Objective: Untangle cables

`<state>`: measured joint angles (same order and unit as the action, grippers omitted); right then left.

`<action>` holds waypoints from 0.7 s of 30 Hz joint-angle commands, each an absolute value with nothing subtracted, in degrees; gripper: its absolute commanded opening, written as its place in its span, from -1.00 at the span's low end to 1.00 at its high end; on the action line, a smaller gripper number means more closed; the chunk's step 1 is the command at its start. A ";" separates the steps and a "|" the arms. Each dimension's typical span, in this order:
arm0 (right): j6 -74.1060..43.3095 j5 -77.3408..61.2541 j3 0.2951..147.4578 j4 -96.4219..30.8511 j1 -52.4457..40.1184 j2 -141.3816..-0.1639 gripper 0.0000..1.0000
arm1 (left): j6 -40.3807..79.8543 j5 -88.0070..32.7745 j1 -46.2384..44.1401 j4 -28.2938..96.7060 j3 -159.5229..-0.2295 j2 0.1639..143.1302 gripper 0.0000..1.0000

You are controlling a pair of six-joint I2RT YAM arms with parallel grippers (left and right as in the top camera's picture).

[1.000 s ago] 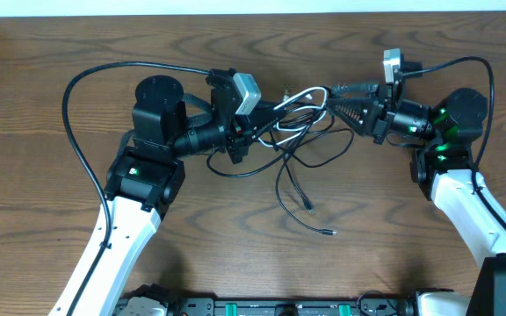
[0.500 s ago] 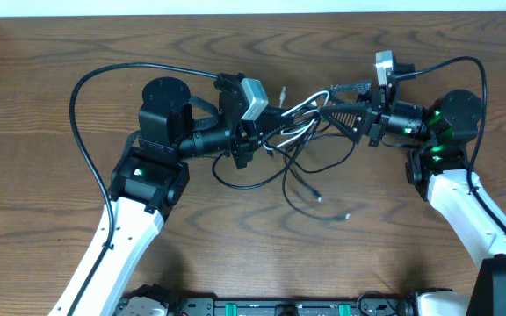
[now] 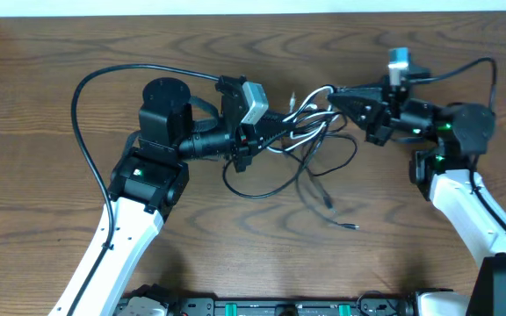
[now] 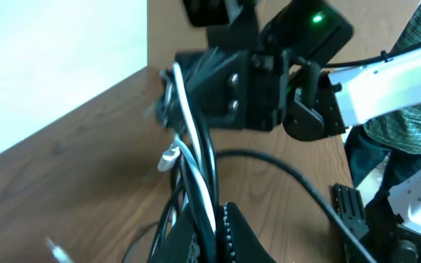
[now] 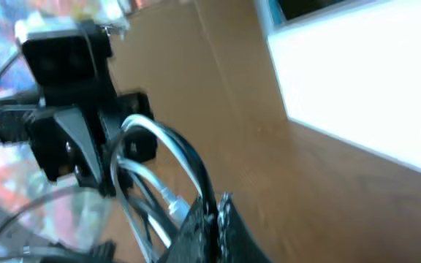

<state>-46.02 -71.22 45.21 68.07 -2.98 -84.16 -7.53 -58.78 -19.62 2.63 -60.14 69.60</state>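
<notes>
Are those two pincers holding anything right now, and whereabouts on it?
Yes, both are shut on the tangled cables. The left pincer grips the bundle's left side, and the right pincer grips strands at its upper right end.

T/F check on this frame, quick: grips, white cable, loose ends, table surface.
1. Both the left gripper and the right gripper are shut on the cables. True.
2. The white cable lies alone on the table, apart from the black ones. False: it runs through the bundle held between the two grippers.
3. A black plug end hangs loose in the air, clear of both grippers. True.
4. The table is bare metal. False: it is brown wood grain.
</notes>
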 commanded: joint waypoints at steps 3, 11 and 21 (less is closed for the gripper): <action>-60.60 -68.86 45.91 82.61 1.67 -83.90 -0.98 | -7.84 -54.11 -19.86 9.04 -61.08 69.23 -0.85; -66.15 -63.83 46.04 90.28 4.25 -82.67 -0.98 | -7.86 -45.10 -19.86 17.72 -60.71 69.23 -0.85; -64.71 -68.18 46.04 78.48 4.84 -82.50 0.29 | -7.81 -50.41 -19.86 10.57 -60.71 69.21 -0.85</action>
<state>-65.49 -66.61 45.30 81.10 4.67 -83.18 -7.53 -44.91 -19.99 13.96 -60.12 69.65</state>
